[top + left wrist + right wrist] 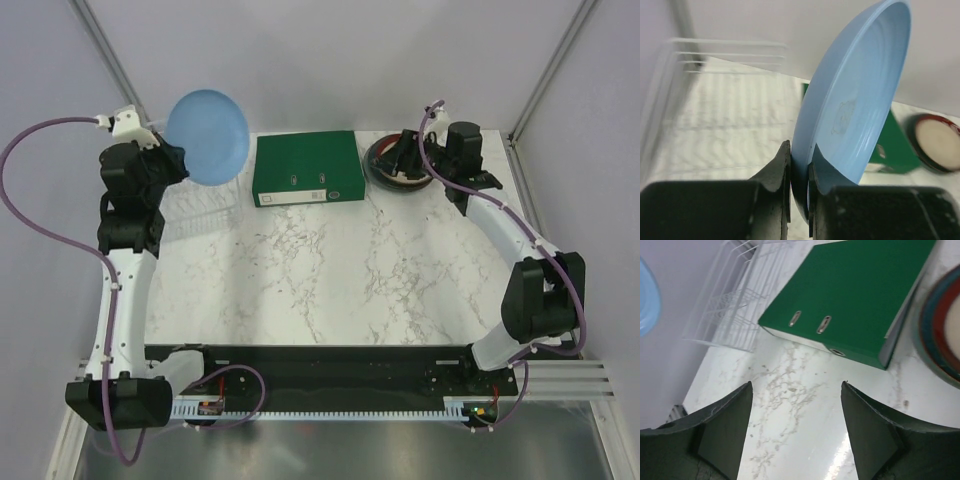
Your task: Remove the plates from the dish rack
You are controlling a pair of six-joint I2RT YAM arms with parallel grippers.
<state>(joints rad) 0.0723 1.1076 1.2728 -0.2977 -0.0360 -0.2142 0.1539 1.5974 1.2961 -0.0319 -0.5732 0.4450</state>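
At the left wrist: left gripper [799, 160] is clamped on the lower rim of the light blue plate [855, 110], one finger on each face of the edge. The plate is plain and glossy, with faint concentric rings inside and a faint mark at centre. It stands nearly on edge, tilted, rising up and away from the jaws. In the top view it hangs in the air over the far left corner of the table [350, 270], above the far end of the dish rack [200, 205] (thin white wire, blurred in the left wrist view). Right gripper [796, 385] is spread wide, holding nothing, above the marble near the green binder [860, 295]. The other plates [400, 165] sit stacked at the far right corner, just right of the binder. The reddish-brown one with the cream centre is on top, darker rims under it. The right gripper is close by that stack.
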